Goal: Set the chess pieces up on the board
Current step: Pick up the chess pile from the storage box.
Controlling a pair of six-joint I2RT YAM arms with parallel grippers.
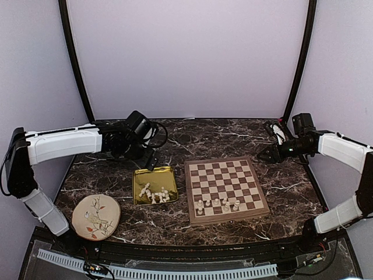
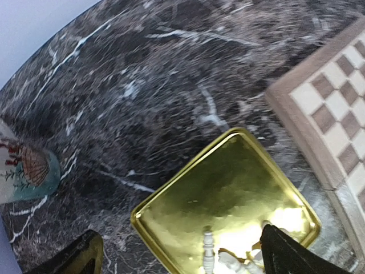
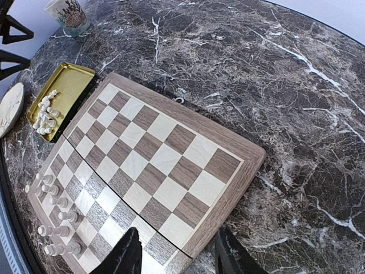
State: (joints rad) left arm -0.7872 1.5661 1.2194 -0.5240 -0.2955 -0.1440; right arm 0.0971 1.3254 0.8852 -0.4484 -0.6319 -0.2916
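The wooden chessboard [image 1: 190,195] lies right of centre. Several cream chess pieces [image 1: 217,204] stand on its two near rows, also seen in the right wrist view [image 3: 54,211]. More pieces [image 1: 156,193] lie loose in a gold tray [image 1: 152,171]. My left gripper [image 1: 148,160] hovers over the tray's far edge, open and empty [image 2: 182,265], with tray pieces [image 2: 209,251] below its fingers. My right gripper [image 1: 265,156] is beyond the board's far right corner, open and empty [image 3: 178,262], above the board's edge [image 3: 239,171].
A round cream plate with a bird drawing [image 1: 96,217] sits at the near left. A small patterned cup [image 3: 68,14] stands on the marble beyond the tray and also shows in the left wrist view [image 2: 28,168]. Black posts rise at the back corners.
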